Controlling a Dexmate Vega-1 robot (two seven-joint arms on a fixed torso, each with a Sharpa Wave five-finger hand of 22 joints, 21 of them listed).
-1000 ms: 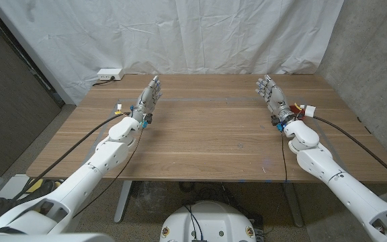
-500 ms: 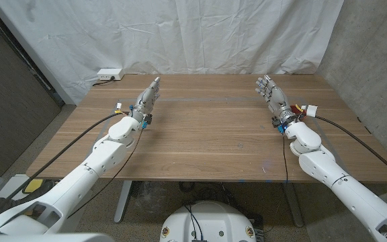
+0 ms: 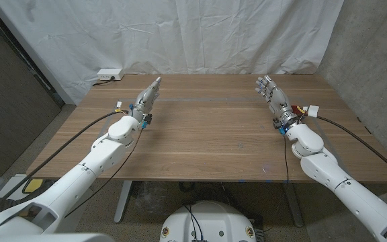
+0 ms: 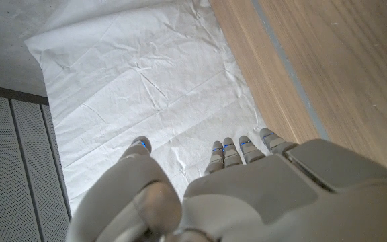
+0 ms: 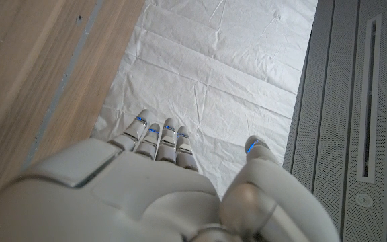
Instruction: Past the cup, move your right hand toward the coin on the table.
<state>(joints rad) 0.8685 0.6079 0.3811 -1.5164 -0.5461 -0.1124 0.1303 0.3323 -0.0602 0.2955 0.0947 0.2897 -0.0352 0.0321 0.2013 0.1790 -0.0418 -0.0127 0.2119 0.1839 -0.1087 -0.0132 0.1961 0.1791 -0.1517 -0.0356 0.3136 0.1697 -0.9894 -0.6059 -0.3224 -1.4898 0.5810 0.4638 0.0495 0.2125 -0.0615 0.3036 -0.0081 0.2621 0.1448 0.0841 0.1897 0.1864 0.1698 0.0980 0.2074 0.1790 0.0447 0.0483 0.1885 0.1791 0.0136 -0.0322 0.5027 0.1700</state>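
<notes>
My right hand [image 3: 271,93] is held above the far right part of the wooden table [image 3: 207,128], fingers stretched toward the back edge and holding nothing. My left hand [image 3: 148,97] hovers over the far left part, fingers straight, also holding nothing. In the right wrist view the palm side of my right hand [image 5: 153,188] has its fingers extended and its thumb apart. The left wrist view has my left hand [image 4: 234,195] in the same pose. No cup or coin is visible on the table.
A white cloth backdrop [image 3: 180,33] hangs behind the table. A white power strip [image 3: 109,72] lies on the table at its far left corner. Black cables [image 3: 355,131] trail from both wrists across the table's sides.
My left hand has turned slightly, now showing more edge-on. My right hand has barely moved.
</notes>
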